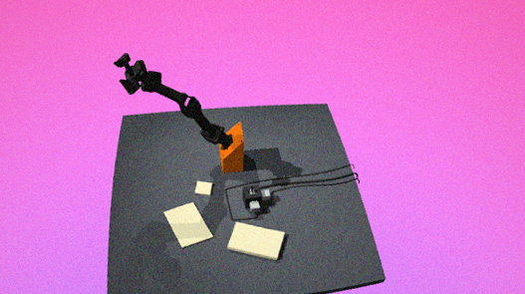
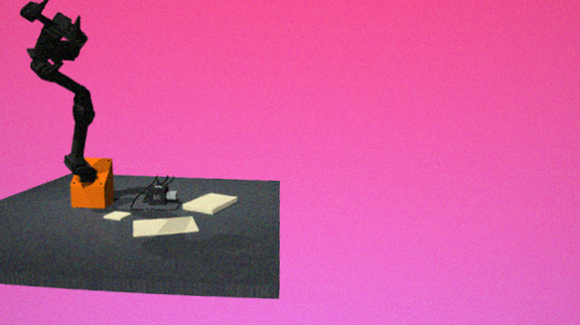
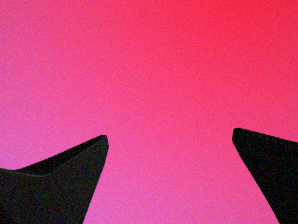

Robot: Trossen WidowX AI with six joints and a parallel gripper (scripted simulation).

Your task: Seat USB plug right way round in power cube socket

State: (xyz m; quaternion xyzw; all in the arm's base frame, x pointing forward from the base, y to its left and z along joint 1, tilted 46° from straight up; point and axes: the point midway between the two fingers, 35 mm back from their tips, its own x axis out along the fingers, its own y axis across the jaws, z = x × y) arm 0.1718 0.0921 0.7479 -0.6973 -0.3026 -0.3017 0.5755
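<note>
Three cream pads (image 1: 256, 241); one orange block (image 1: 232, 149); one power cube (image 1: 256, 198); two cables (image 1: 319, 176).

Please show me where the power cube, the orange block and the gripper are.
power cube (image 1: 256, 198): top view, its top face.
orange block (image 2: 93, 189): exterior view, its front face.
gripper (image 2: 60, 10): exterior view, the gap between its open fingertips.

Dark grey table (image 1: 320, 254) carries: orange block (image 1: 233, 149), power cube (image 1: 256, 198), cables (image 1: 319, 176), three cream slabs (image 1: 256, 241).
</note>
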